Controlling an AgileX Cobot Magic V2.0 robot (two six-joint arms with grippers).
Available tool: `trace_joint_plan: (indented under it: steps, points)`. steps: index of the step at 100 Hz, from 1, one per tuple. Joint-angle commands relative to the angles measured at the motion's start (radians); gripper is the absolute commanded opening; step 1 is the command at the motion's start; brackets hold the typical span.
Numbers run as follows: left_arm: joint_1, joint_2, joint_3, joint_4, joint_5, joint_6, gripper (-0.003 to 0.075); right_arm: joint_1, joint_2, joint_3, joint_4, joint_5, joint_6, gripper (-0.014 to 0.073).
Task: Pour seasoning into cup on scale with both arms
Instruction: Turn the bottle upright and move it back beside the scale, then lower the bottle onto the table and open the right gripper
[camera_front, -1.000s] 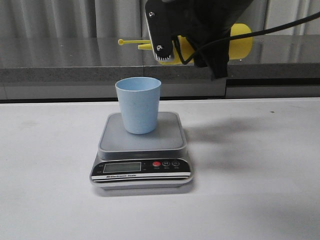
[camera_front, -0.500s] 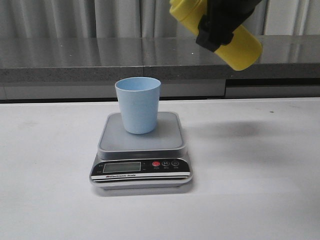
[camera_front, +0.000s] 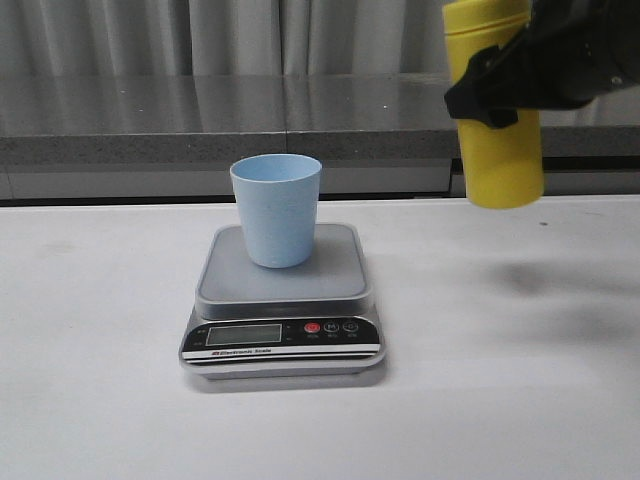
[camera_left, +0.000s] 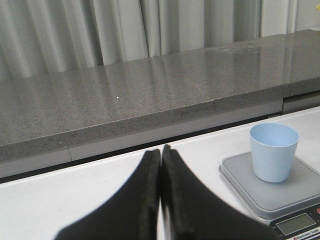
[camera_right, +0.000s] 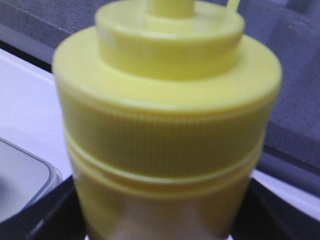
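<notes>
Nearest the front camera sat the scale (camera_front: 283, 335) on the white table (camera_front: 90, 400), its black panel, display and red button facing forward; the pale blue cup (camera_front: 277, 209) stood upright on the grey platform, toward its rear half, mouth open upward. To the right and above, clear of the table, the yellow seasoning bottle (camera_front: 495, 150) hung roughly upright in the air, well apart from the cup, its base level with the cup's upper part; the right gripper (camera_front: 500, 95) clasped it around the upper body, the black fingers pressed to its sides, and the nozzle lay out of the front view. In the right wrist view the ribbed cap (camera_right: 167, 107) filled the picture, blurred. Behind the table ran a grey stone ledge (camera_front: 150, 115), with pale curtains (camera_front: 120, 35) farthest back. In the left wrist view the left gripper (camera_left: 160, 155) hovered high over the table with its fingertips pressed together, holding nothing, the cup and scale off to one side.
</notes>
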Motion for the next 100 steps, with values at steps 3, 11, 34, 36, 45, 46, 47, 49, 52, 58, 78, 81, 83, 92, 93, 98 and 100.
trace_joint_plan:
  steps: [3,11,34,36,45,46,47,49,52,58,78,81,83,92,93,98,100]
  points:
    - [0.002,0.010,-0.027,0.000,-0.078,-0.003,-0.0018,-0.005,-0.048,0.071,0.108,-0.247,-0.023,0.0134]
    - [0.002,0.010,-0.027,0.000,-0.078,-0.003,-0.0018,-0.005,-0.047,0.137,0.111,-0.345,-0.023,0.0134]
    - [0.002,0.010,-0.027,0.000,-0.078,-0.003,-0.0018,-0.005,-0.042,0.181,0.074,-0.384,-0.023,0.0134]
    - [0.002,0.010,-0.027,0.000,-0.078,-0.003,-0.0018,-0.005,-0.040,0.181,0.071,-0.387,-0.023,0.0134]
    - [0.002,0.010,-0.027,0.000,-0.078,-0.003,-0.0018,-0.005,-0.017,0.181,0.067,-0.418,-0.023,0.0134]
    - [0.002,0.010,-0.027,0.000,-0.078,-0.003,-0.0018,-0.005,-0.012,0.181,0.067,-0.424,-0.023,0.0134]
    - [0.002,0.010,-0.027,0.000,-0.078,-0.003,-0.0018,-0.005,-0.009,0.181,0.067,-0.427,-0.023,0.0134]
    - [0.002,0.010,-0.027,0.000,-0.078,-0.003,-0.0018,-0.005,-0.002,0.181,0.067,-0.435,-0.023,0.0134]
    - [0.002,0.010,-0.027,0.000,-0.078,-0.003,-0.0018,-0.005,0.010,0.181,0.067,-0.444,-0.023,0.0134]
    - [0.002,0.010,-0.027,0.000,-0.078,-0.003,-0.0018,-0.004,0.035,0.181,0.067,-0.467,-0.022,0.0134]
    - [0.002,0.010,-0.027,0.000,-0.078,-0.003,-0.0018,-0.002,0.103,0.181,0.038,-0.571,-0.011,0.0134]
    - [0.002,0.010,-0.027,0.000,-0.079,-0.003,-0.0018,-0.002,0.110,0.181,0.032,-0.580,-0.003,0.0134]
    - [0.002,0.010,-0.027,0.000,-0.079,-0.003,-0.0018,-0.002,0.116,0.181,0.024,-0.586,0.006,0.0134]
    - [0.002,0.010,-0.027,0.000,-0.079,-0.003,-0.0018,-0.002,0.147,0.181,-0.011,-0.620,0.036,0.0134]
    - [0.002,0.010,-0.027,0.000,-0.079,-0.003,-0.0018,-0.002,0.153,0.181,-0.016,-0.628,0.039,0.0134]
    - [0.002,0.010,-0.027,0.000,-0.079,-0.003,-0.0018,-0.002,0.174,0.181,-0.030,-0.651,0.040,0.0134]
    - [0.002,0.010,-0.027,0.000,-0.079,-0.003,-0.0018,-0.002,0.182,0.181,-0.035,-0.659,0.040,0.0134]
